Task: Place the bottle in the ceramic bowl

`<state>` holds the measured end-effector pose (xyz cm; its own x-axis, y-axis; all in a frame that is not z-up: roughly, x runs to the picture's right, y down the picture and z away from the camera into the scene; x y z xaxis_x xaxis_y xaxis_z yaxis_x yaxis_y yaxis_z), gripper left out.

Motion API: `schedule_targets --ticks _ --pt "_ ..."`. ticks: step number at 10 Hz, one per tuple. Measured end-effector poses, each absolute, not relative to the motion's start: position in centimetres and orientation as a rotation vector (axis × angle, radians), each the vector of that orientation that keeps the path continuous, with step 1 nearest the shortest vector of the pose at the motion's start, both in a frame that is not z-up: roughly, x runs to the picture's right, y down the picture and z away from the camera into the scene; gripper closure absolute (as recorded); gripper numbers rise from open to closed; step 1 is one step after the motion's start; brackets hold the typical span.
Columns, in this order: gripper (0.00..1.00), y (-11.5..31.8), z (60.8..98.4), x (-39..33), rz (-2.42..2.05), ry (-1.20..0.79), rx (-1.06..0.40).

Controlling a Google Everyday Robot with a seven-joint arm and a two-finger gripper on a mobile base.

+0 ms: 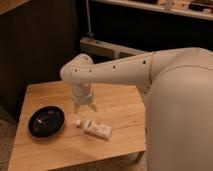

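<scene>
Your robot's white arm (125,72) fills the right side of the frame and reaches from there toward the middle left, bending downward at its rounded end joint. Under it stands the wooden table (120,107), which takes up the lower left and centre of the frame, against a dark wall behind.

At the left of the table top you have the black bowl (46,122) — round, shallow and glossy, with a few pale specks inside and nothing else in it. The bottle (96,129) lies on its side on the wood just right of the bowl, near but not touching it. It is pale with a light label, and its small white cap (78,122) points toward the upper left, at the bowl's side.

The gripper (85,108) hangs pointing down at the centre left of the frame, just above the bottle's cap end and to the upper right of the bowl. Its two fingers (77,107) stand spread with a gap between them — they hold nothing, and the bottle is clear of them.
</scene>
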<state>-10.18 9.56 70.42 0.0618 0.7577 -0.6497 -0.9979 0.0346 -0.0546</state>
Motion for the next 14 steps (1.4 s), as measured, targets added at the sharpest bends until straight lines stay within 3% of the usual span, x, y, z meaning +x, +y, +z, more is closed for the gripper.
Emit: schedule_targets --ticks 8,14 --pt "0.35 9.3 70.4 -10.2 1.438 0.503 -0.572" --pt "0.35 6.2 68.6 -10.8 0.943 0.031 -0.443"
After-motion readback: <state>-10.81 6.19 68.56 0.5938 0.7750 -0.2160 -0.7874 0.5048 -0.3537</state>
